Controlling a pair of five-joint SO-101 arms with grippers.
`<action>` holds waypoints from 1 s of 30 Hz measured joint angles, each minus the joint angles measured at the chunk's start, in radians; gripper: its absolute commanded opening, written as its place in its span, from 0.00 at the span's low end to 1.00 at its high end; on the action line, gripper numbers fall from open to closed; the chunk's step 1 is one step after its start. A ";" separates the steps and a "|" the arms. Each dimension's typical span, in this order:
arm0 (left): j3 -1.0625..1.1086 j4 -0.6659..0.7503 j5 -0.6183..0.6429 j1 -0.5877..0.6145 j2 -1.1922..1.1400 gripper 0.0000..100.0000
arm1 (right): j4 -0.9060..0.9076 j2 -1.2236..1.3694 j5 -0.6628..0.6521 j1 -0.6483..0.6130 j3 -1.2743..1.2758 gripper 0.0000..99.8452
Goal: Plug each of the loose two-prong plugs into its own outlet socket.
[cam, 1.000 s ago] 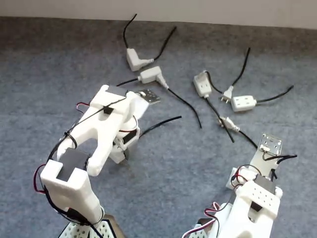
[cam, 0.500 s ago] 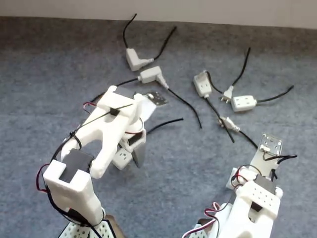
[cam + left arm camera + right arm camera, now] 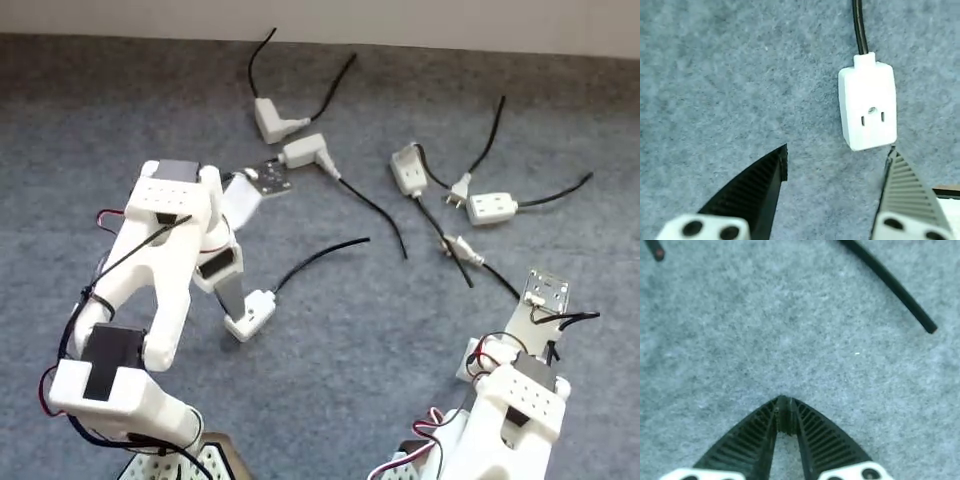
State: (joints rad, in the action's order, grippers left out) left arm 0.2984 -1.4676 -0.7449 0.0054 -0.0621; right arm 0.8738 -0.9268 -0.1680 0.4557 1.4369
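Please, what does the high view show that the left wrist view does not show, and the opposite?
High view adds: the two-prong plugs and other sockets farther back, plus the right arm. Left wrist view adds: the slots on the face of the nearest socket and the ribbed fingers of the open left claw. Shared: that white socket with its black cord, lying on grey carpet.

The left tool (image 3: 838, 150) hung with its jaws spread wide, and bare grey tabletop (image 3: 80, 150) lay between its fingers. The white socket (image 3: 868, 107) lay just beyond the tips, close beside the pale finger (image 3: 902, 185). Its black cord (image 3: 320, 252) ran across the open middle ground. Loose plugs (image 3: 300, 152) and more cords crowded the far side. A broad open stretch lay between the two arms.
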 measured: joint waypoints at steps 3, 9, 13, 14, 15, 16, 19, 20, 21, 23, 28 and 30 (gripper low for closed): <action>0.031 0.052 -0.002 0.000 -0.048 0.31 | 0.000 0.000 0.000 0.000 0.000 0.01; 0.029 0.089 0.035 -0.081 -0.107 0.31 | 0.000 0.000 0.000 0.000 0.000 0.01; 0.038 0.146 0.075 -0.155 -0.114 0.31 | 0.000 0.000 0.000 0.000 0.000 0.01; 0.038 0.160 0.078 -0.169 -0.115 0.31 | 0.000 0.000 0.000 0.000 0.000 0.01; 0.040 0.161 0.080 -0.178 -0.115 0.31 | 0.000 0.000 0.000 0.000 0.000 0.01; 0.044 0.164 0.080 -0.186 -0.117 0.31 | 0.000 0.000 0.000 0.000 0.000 0.01; 0.081 0.178 0.080 -0.210 -0.117 0.31 | 0.000 0.000 0.000 0.000 0.000 0.01; 0.095 0.180 0.080 -0.221 -0.117 0.31 | 0.000 0.000 0.000 0.000 0.000 0.01; 0.107 0.181 0.080 -0.229 -0.117 0.31 | 0.000 0.000 0.000 0.000 0.000 0.01; 0.114 0.181 0.086 -0.242 -0.117 0.31 | 0.000 0.000 0.000 0.000 0.000 0.01; 0.084 0.123 0.198 -0.285 -0.117 0.31 | 0.000 0.000 0.000 0.000 0.000 0.01; 0.041 0.074 0.232 -0.311 -0.117 0.31 | 0.000 0.000 0.000 0.000 0.000 0.01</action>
State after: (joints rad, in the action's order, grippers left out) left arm 0.3399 -1.3940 -0.5132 -0.3061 -0.1788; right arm 0.8738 -0.9268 -0.1680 0.4557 1.4369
